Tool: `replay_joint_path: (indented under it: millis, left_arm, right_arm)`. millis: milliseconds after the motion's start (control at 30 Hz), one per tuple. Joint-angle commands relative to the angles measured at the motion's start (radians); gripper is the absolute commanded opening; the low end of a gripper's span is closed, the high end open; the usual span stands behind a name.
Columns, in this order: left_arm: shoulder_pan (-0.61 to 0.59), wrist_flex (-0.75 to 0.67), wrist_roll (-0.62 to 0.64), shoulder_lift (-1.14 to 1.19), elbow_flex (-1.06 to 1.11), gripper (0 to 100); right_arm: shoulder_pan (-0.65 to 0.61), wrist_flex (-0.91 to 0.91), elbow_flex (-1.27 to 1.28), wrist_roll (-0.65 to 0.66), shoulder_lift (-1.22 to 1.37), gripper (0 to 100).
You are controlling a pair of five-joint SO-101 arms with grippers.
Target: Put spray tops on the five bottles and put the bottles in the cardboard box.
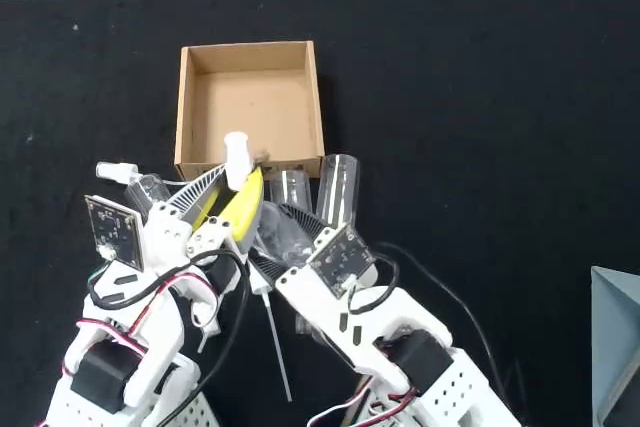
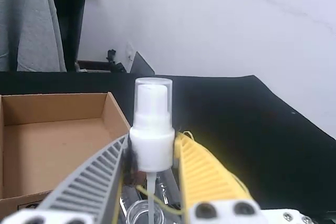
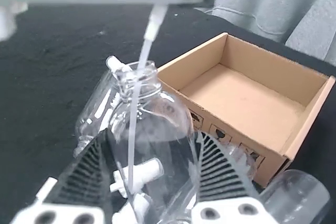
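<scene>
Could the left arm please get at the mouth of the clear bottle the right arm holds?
Probably yes: its white plastic spray top hangs over the clear plastic bottle, thin tube already through the open mouth.

White spray top (image 2: 151, 140) over clear bottle (image 3: 163, 124)

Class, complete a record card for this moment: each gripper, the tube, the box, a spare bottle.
left gripper: shut on spray top
right gripper: shut on clear bottle
dip tube: running down into that bottle's neck
cardboard box: no bottles inside
uncapped bottle: on the table by the box's near corner
</scene>
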Motion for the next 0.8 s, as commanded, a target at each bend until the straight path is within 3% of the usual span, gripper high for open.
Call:
replay_joint_path:
  millis: [0, 333, 500, 667, 767]
  left_arm:
    - [0.016, 0.002, -0.011, 0.000, -0.010, 3]
    - [0.016, 0.035, -0.011, -0.005, -0.018, 3]
    - [0.013, 0.049, -0.011, -0.006, -0.019, 3]
    - [0.007, 0.052, -0.006, -0.006, -0.016, 14]
    - [0.007, 0.052, -0.005, -0.006, -0.015, 15]
  right_arm:
    - [0.028, -0.032, -0.005, -0.043, -0.093, 2.5]
    - [0.026, -0.034, -0.005, -0.049, -0.093, 2.6]
    - [0.026, -0.083, 0.005, -0.143, -0.093, 2.6]
    - [0.028, -0.137, 0.033, -0.146, -0.091, 2.2]
    - [0.028, -0.137, 0.033, -0.147, -0.091, 2.2]
